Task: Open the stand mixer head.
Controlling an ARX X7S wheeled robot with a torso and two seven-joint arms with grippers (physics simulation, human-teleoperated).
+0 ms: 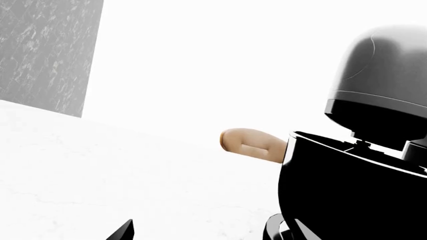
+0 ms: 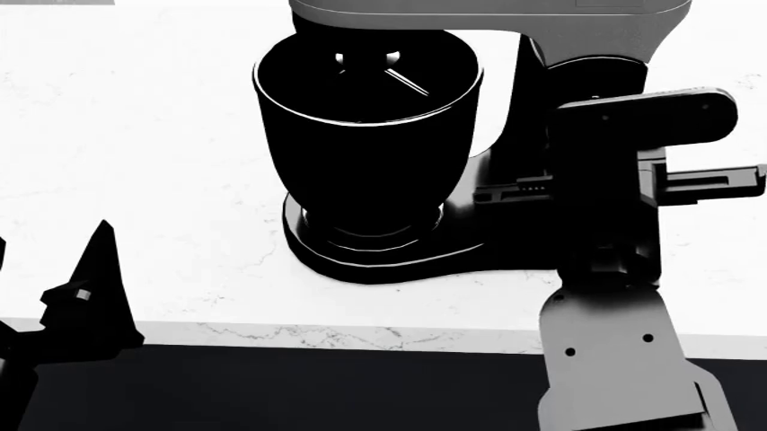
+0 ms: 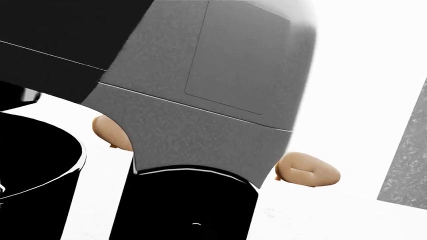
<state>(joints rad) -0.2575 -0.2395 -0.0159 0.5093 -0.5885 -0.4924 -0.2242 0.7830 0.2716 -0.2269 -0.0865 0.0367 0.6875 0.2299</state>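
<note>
Left gripper (image 2: 84, 287) low at the left, right arm (image 2: 623, 224) raised and reaching forward, its jaws hidden.

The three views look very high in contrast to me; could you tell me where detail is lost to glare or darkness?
Head view: the counter is nearly blown out and the black bowl shows only rim highlights. Left wrist view: the background is mostly pure white. Right wrist view: the stand mixer head keeps its grey texture and panel seam.

The right arm (image 2: 623, 224) is built of glossy black blocky segments, ending toward the body in a flat light grey link (image 2: 605, 359) with small dark screw holes. The left gripper (image 2: 90, 287) shows as matte black pointed fingers carrying a small square stud.
</note>
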